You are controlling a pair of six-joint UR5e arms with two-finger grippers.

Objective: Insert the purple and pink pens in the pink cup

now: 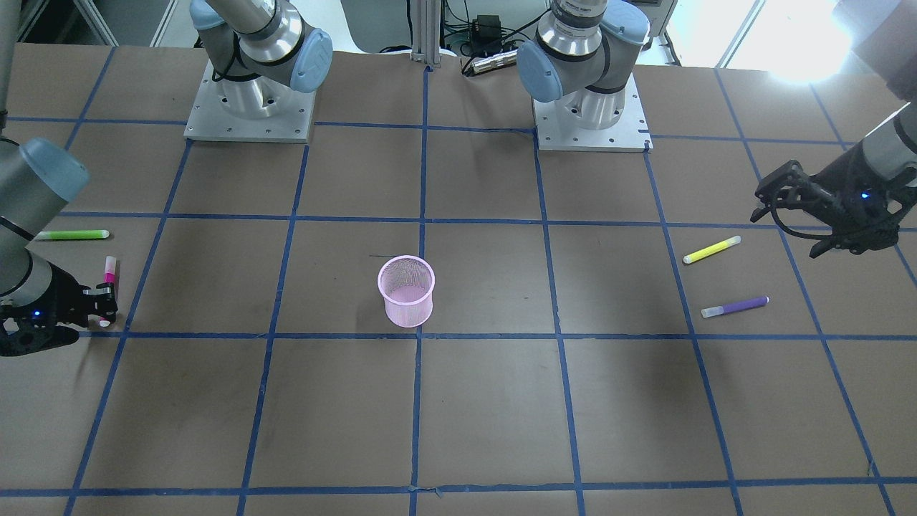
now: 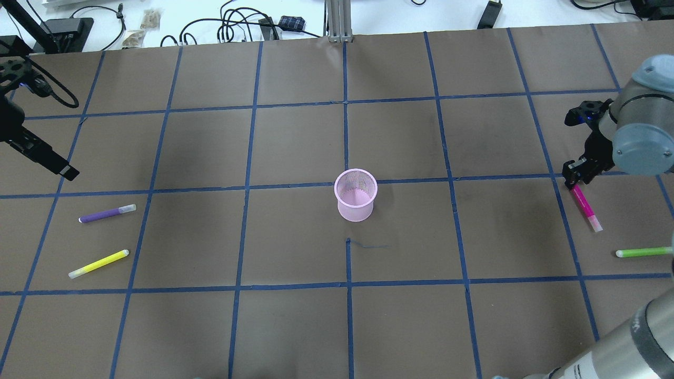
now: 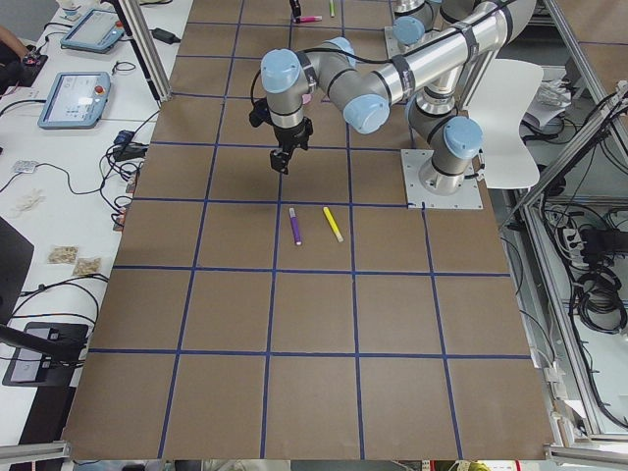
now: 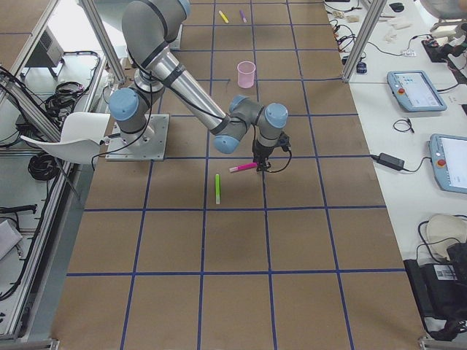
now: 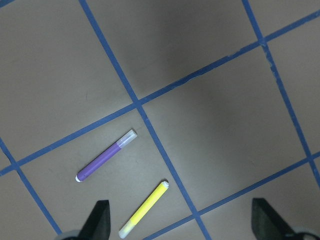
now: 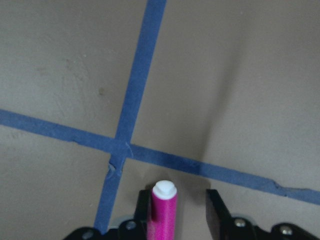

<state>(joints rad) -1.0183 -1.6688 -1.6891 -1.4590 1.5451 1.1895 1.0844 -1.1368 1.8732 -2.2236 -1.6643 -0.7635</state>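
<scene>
flat on the brown gridded table [image 2: 400,326], the pink plastic marker pen [image 2: 585,209] is only straddled at one end by the unclenched right gripper [image 6: 178,206], so it could be swung loose once lifted, and the left gripper [image 5: 181,217] is spread wide, empty

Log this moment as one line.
right gripper: open, straddling pink pen | left gripper: open, raised near purple pen | pink cup: no pens inside

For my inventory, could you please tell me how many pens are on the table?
4: purple pen, yellow pen on robot's left; pink pen at right claw; green pen nearby.
</scene>
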